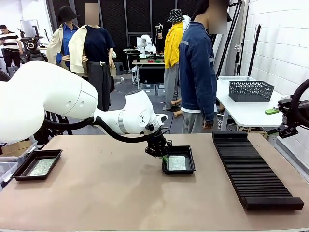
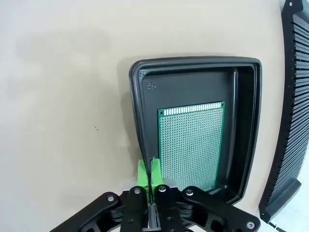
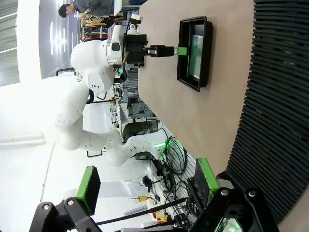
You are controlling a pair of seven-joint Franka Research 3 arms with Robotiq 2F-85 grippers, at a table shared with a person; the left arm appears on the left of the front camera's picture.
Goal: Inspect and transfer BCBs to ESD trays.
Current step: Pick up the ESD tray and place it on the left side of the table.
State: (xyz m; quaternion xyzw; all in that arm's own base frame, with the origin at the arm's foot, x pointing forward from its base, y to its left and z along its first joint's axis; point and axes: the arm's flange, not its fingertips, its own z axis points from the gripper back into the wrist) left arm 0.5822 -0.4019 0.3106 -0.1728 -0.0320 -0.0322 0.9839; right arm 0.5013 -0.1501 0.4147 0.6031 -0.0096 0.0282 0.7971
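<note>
A green BCB (image 2: 191, 145) lies flat in the black ESD tray (image 1: 186, 169) at the table's middle. My left gripper (image 2: 148, 173) is shut, its green pads pressed together right at that tray's left rim (image 2: 135, 111), beside the board's edge. Whether the pads pinch the rim does not show. In the front view the left gripper (image 1: 162, 155) hangs at the tray's left side. A second ESD tray (image 1: 19, 170) at the far left holds another BCB (image 1: 41, 166). My right gripper (image 3: 147, 181) is open with nothing between its pads, off the table's right end.
A long black ribbed rack (image 1: 253, 169) lies along the right side of the table. A person in a blue jacket (image 1: 197, 72) stands at the far edge. Behind, a white table carries a dark mesh basket (image 1: 251, 91).
</note>
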